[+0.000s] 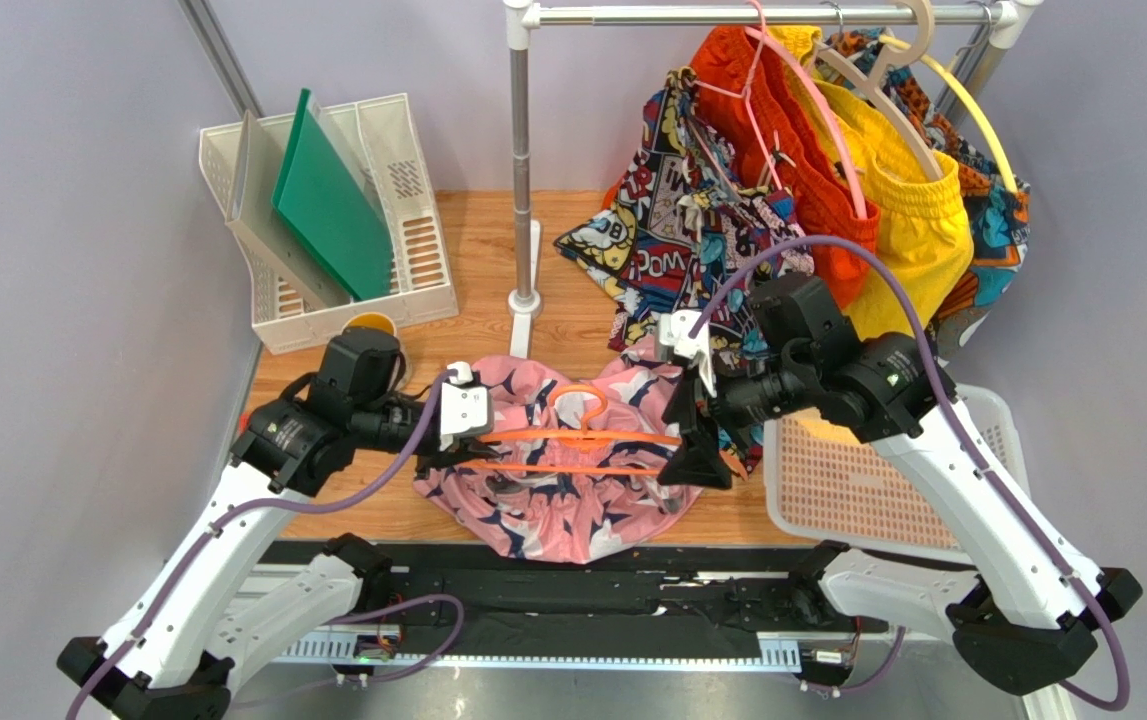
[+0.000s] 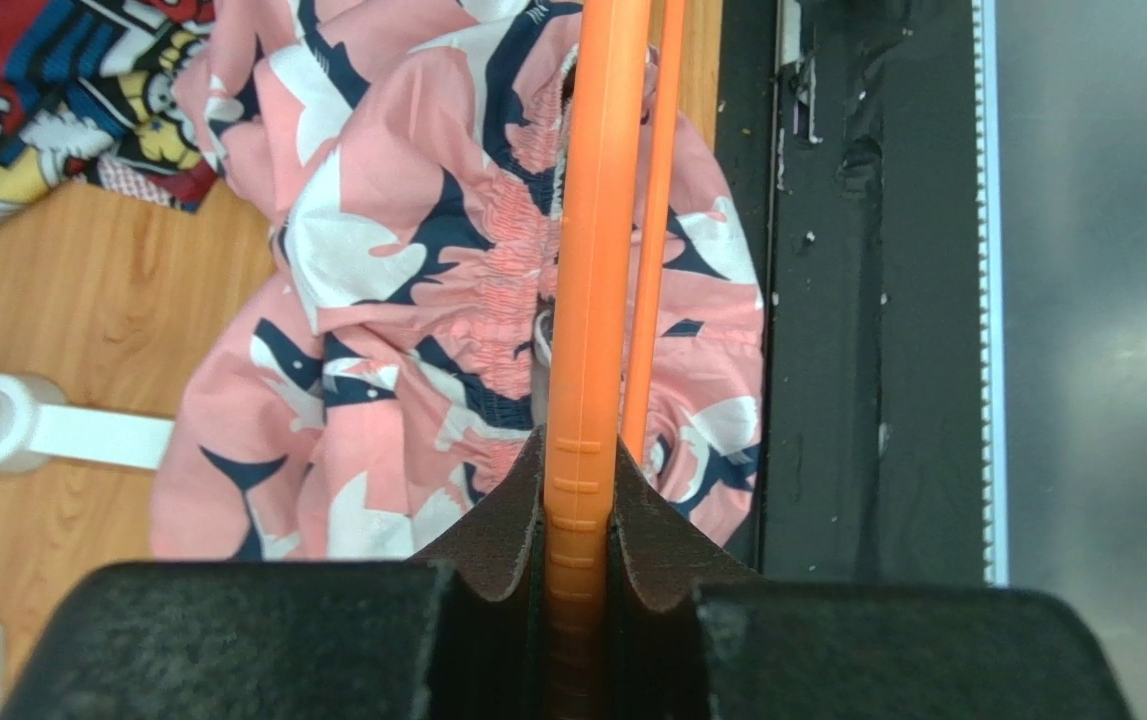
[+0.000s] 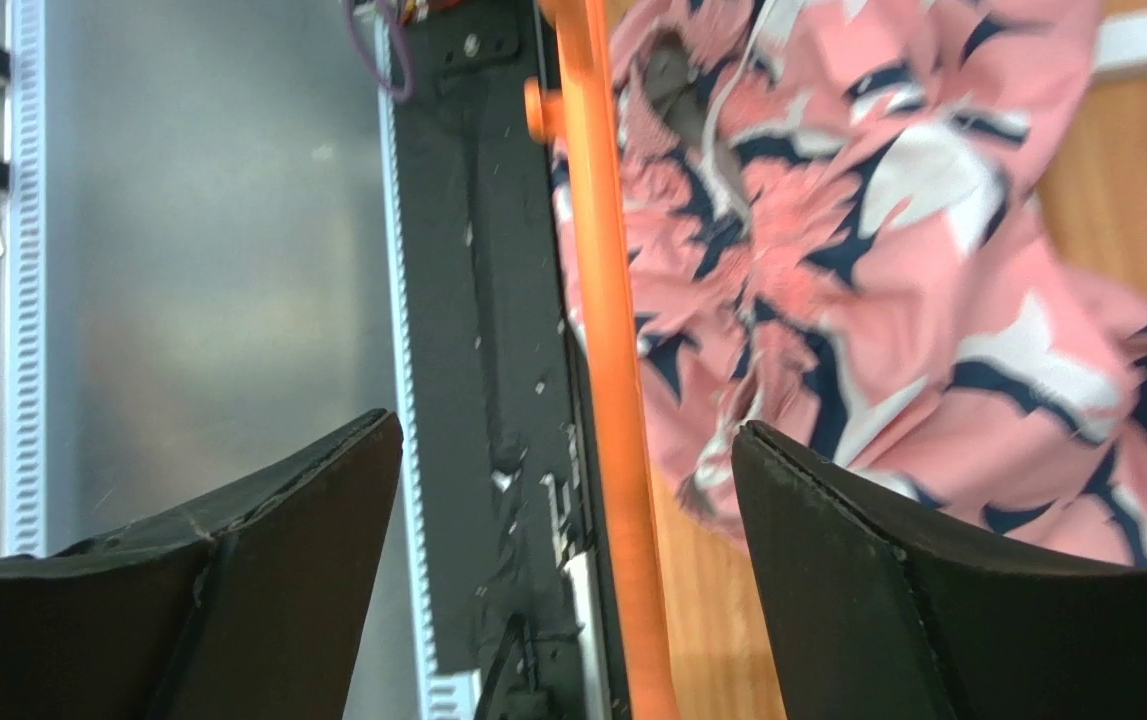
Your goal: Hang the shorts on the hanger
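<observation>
Pink bird-print shorts (image 1: 557,503): bunched at table centre, near hem reaching the black base rail (image 1: 579,578).
Orange hanger (image 1: 564,438): held left-right in the air above them.
Left gripper (image 1: 462,413): clenched on the hanger's left end.
Right gripper (image 1: 689,435): jaws spread, straddling the right end without contact.
White basket (image 1: 865,495): just right.
Wooden tabletop (image 1: 369,510): shows to the left.

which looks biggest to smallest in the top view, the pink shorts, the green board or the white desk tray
1. white desk tray and pink shorts: about alike in spread, too close to rank.
2. green board: clearly smallest, standing inside the tray.
</observation>
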{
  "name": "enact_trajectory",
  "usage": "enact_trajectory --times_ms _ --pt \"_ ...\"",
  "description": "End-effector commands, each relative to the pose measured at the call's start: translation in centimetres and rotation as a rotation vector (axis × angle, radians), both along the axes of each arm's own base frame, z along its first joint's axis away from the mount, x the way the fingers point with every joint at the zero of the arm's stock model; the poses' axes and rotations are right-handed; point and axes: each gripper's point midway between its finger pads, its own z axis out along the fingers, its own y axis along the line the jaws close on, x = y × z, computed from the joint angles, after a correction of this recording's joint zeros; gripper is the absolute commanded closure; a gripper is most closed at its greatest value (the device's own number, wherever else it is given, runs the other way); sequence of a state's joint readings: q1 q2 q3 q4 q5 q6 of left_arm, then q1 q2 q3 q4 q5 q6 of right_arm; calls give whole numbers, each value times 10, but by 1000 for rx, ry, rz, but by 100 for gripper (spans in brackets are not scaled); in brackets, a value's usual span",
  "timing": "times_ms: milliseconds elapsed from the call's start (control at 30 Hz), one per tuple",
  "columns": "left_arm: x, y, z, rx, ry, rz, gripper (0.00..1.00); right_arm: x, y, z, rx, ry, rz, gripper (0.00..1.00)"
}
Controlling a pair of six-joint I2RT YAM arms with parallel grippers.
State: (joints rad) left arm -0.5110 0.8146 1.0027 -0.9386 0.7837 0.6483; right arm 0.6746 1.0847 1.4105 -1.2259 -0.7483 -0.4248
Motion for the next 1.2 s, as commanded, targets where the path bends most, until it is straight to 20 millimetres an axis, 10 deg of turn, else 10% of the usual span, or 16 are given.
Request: enact_trajectory --times_ms 0,400,900,1067,1167 --pt "2 -10 6 -70 99 63 100 25 32 50 193 -135 -8 14" --pt "2 -16 15 -102 115 55 100 40 97 49 262 -199 45 48" --pt "-2 -13 13 -101 94 47 100 39 92 27 201 -194 71 100" --pt "-3 0 -3 -15 122 92 54 38 72 36 192 -290 52 100" --pt "-6 11 -20 55 131 91 52 31 53 35 162 -356 64 100"
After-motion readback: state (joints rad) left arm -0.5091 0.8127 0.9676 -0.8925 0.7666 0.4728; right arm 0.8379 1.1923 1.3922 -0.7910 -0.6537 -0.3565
